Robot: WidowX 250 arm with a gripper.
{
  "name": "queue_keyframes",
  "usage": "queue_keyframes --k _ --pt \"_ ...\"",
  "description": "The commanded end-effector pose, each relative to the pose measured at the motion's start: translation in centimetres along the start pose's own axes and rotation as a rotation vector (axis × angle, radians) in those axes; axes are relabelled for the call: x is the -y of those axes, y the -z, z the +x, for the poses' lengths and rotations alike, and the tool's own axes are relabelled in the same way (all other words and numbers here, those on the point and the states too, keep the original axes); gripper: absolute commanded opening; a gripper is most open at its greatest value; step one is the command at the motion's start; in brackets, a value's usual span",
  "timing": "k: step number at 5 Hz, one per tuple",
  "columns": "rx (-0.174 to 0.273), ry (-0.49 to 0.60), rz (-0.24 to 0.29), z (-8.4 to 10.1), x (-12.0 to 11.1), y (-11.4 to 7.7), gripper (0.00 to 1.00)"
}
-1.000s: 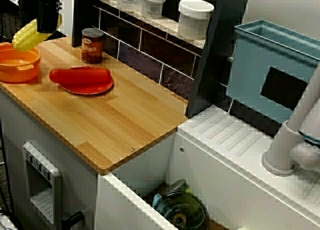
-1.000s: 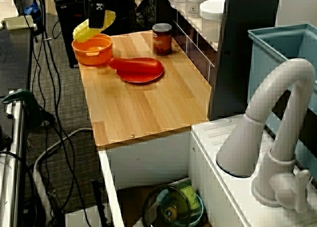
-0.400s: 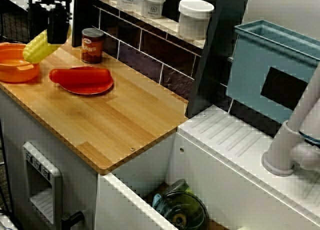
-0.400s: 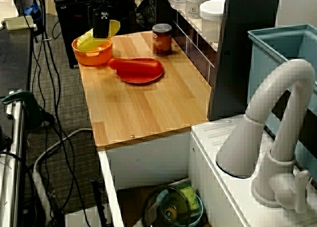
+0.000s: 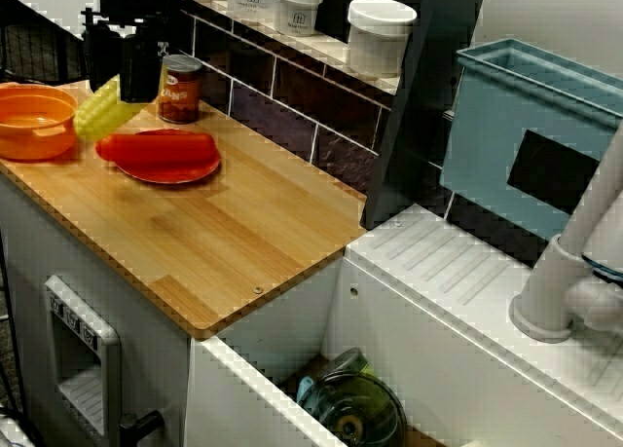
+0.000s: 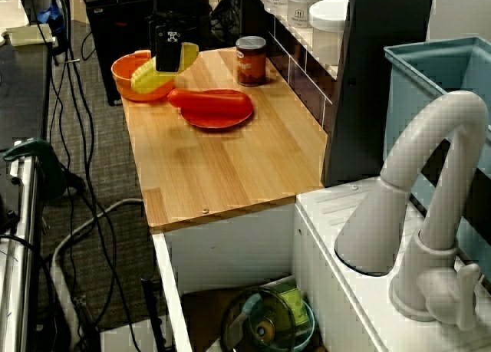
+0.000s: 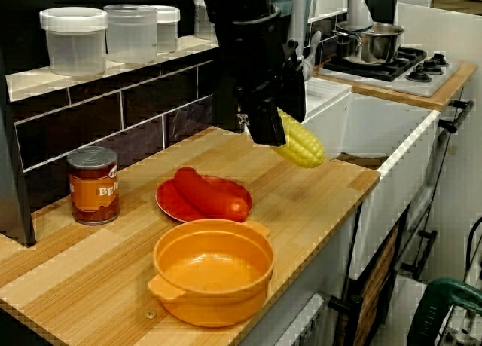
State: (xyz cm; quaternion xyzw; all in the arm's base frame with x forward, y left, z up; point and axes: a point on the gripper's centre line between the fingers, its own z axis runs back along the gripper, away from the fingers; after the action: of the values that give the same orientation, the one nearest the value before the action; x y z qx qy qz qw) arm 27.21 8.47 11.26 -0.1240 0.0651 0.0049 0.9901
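Gripper [image 7: 269, 127]: clamped on yellow corn cob [image 7: 303, 144], held tilted above wooden counter [image 7: 324, 188], near orange bowl [image 7: 211, 301] and red plate [image 7: 167, 203] bearing red sausage [image 7: 207, 194]. Can [image 7: 93, 185]: orange label, lettering seemingly starting "Be", rest unreadable. Shelf jars [image 5: 380, 33]: small logos, illegible.

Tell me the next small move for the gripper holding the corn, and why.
Probably lower the corn a little, jaws shut. The gripper holds it in the air above the wooden counter, between the orange bowl and the red plate; a red sausage fills that plate and the can stands close by, so bare wood looks the safest spot.
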Motion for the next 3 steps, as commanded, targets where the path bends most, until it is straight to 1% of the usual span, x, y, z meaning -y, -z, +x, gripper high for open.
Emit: queue_keyframes --k 1,2,3 --pt "0.000 0.060 -0.072 0.5 1.2 0.6 0.00" --pt "-0.019 0.124 -0.100 1.5 1.8 1.6 0.00" --pt "-0.011 0.173 -0.088 2.0 2.3 2.7 0.00"
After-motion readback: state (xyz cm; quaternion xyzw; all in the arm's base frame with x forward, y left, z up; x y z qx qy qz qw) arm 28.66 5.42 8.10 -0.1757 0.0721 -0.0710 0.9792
